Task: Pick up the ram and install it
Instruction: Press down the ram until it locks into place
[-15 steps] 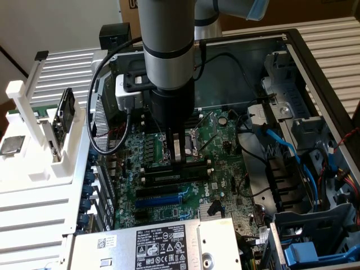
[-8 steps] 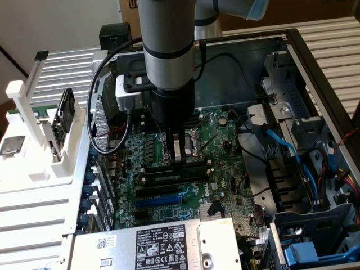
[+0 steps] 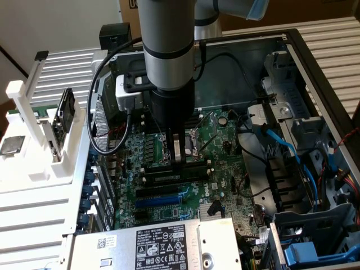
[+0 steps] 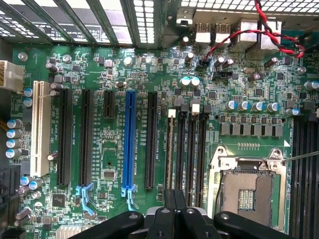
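Note:
My gripper (image 3: 179, 160) reaches straight down into the open computer case, with its fingers pressed together over the memory slots (image 4: 193, 149) beside the CPU socket (image 4: 246, 191). In the wrist view the gripper (image 4: 174, 206) is shut, tips side by side. A long thin strip, which looks like the ram (image 4: 170, 149) seen edge-on, runs in the memory slot nearest the black expansion slots and ends under the fingertips. In the exterior view the ram (image 3: 160, 167) shows as a dark stick across the board below the tips. Whether the tips touch it I cannot tell.
A blue expansion slot (image 4: 130, 144) and black slots lie beside the memory slots. Blue cables (image 3: 281, 146) and drive bays fill the case on the exterior view's right. The power supply (image 3: 157, 244) sits at the front. A white rack (image 3: 34, 140) with parts stands at the exterior view's left.

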You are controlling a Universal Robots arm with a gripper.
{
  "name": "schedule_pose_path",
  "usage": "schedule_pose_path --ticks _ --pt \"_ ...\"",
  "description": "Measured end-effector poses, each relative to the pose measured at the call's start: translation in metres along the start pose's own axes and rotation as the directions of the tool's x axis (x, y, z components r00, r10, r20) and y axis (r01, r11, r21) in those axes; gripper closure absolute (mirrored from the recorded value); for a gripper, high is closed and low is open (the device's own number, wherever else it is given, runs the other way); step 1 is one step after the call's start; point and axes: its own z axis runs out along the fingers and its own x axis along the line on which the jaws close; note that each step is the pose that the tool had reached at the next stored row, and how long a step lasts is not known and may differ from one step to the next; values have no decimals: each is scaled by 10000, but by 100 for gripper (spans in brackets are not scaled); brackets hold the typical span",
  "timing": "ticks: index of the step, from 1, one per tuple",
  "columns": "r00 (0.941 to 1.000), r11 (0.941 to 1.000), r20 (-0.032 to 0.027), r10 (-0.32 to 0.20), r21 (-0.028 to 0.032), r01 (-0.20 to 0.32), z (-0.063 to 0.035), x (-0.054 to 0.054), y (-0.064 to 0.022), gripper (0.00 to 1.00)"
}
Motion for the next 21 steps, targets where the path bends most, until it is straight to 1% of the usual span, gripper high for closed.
schedule_pose_path --ticks 1,3,7,8,9,15,18,21 --pt "10000 10000 14 1 8 -1 -20 -2 -1 90" --pt "10000 10000 -10 -1 -4 1 -98 -1 1 90" --pt "10000 10000 -11 0 -6 0 -261 -5 2 90" --pt "10000 10000 -12 -1 -6 1 -319 -7 2 90" --pt "10000 10000 -11 -1 -5 1 -339 -8 2 90" --pt "10000 10000 -10 31 -4 -31 -346 -8 2 90" --pt "9987 9987 -9 504 8 -504 -346 -8 1 90" --pt "9950 9950 -7 996 21 -995 -346 -8 1 90"
